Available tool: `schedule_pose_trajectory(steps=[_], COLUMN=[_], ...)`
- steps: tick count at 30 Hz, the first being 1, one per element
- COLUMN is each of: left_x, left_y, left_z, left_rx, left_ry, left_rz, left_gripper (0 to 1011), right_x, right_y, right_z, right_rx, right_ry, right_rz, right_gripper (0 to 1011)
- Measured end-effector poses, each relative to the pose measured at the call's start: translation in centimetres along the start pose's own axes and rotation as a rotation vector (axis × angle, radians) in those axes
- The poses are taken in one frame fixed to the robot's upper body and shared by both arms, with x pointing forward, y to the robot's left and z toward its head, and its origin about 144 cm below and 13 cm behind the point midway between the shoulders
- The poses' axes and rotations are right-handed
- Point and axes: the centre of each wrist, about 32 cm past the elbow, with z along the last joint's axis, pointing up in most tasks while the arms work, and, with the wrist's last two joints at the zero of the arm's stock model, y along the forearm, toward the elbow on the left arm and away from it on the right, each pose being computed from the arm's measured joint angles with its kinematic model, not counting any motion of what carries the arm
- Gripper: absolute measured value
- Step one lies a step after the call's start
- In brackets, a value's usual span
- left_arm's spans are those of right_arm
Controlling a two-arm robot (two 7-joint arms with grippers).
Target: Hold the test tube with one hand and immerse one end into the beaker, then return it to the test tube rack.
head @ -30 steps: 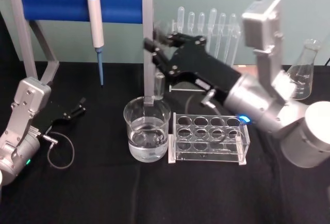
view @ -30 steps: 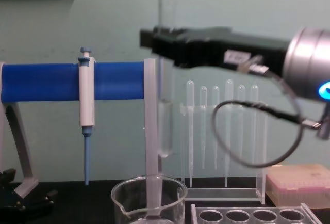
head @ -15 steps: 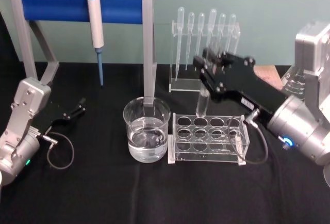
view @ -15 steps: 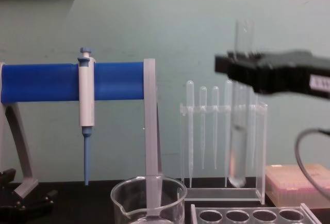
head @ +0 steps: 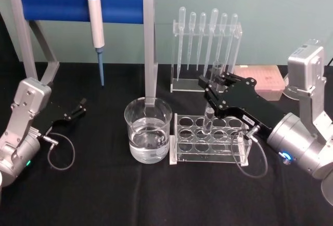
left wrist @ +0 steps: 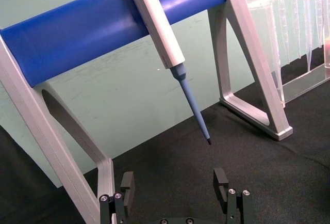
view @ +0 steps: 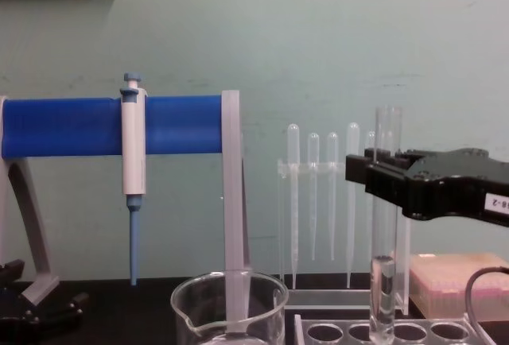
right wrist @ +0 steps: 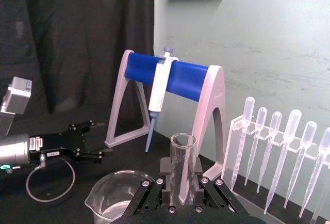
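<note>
The test tube (head: 208, 117) stands upright in my right gripper (head: 212, 86), which is shut on it. Its round end is just above the holes of the clear rack (head: 193, 141). From the chest view the test tube (view: 382, 281) hangs from the right gripper (view: 372, 176), its lower end at the rack's top. In the right wrist view the tube (right wrist: 183, 157) rises between the fingers (right wrist: 165, 177). The beaker (head: 148, 129), partly filled with clear liquid, stands left of the rack. My left gripper (head: 78, 109) rests open on the table at the left, far from both.
A blue-barred stand (head: 78, 4) carries a white-and-blue pipettor (head: 95, 17) behind the beaker. A holder of plastic pipettes (head: 208, 33) stands behind the rack. A pink box (head: 260, 77) lies at the back right. A black cable loop (head: 61, 153) lies by the left arm.
My right gripper carried the test tube from above the beaker rightward to the rack, then lowered it so its bottom end came just above the rack holes. The left arm stayed still.
</note>
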Motion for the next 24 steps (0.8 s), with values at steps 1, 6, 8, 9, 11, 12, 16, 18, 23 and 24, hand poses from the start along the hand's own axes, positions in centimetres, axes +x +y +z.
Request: schedule_pose_trajectory(steps=[1, 6, 8, 9, 11, 12, 16, 18, 23, 24], left_x=[0.0, 0.0, 0.0, 0.0, 0.0, 0.0, 0.0, 0.0, 0.0, 0.0], left_y=[0.0, 0.0, 0.0, 0.0, 0.0, 0.0, 0.0, 0.0, 0.0, 0.0], left_z=[0.0, 0.0, 0.0, 0.0, 0.0, 0.0, 0.0, 0.0, 0.0, 0.0], left_rx=[0.000, 0.000, 0.000, 0.000, 0.000, 0.000, 0.000, 0.000, 0.000, 0.000], left_ry=[0.000, 0.000, 0.000, 0.000, 0.000, 0.000, 0.000, 0.000, 0.000, 0.000], left_rz=[0.000, 0.000, 0.000, 0.000, 0.000, 0.000, 0.000, 0.000, 0.000, 0.000], left_gripper=[1000, 1000, 1000, 1000, 1000, 1000, 1000, 1000, 1000, 1000], right_x=[0.0, -0.1, -0.1, -0.1, -0.2, -0.2, -0.4, -0.4, -0.5, -0.5], right_y=[0.1, 0.4, 0.5, 0.5, 0.6, 0.7, 1.0, 1.1, 1.4, 1.5], right_z=[-0.2, -0.8, -0.9, -1.0, -1.2, -1.3, -1.8, -2.0, -2.5, -2.6], right_rx=[-0.004, -0.021, -0.027, -0.029, -0.041, -0.046, -0.071, -0.080, -0.107, -0.110], right_ry=[0.001, 0.004, 0.004, 0.003, 0.001, 0.000, -0.006, -0.010, -0.022, -0.023], right_rz=[-0.001, 0.000, 0.002, 0.002, 0.005, 0.005, 0.013, 0.016, 0.030, 0.031], right_gripper=[225, 225, 225, 225, 225, 224, 225, 225, 225, 225])
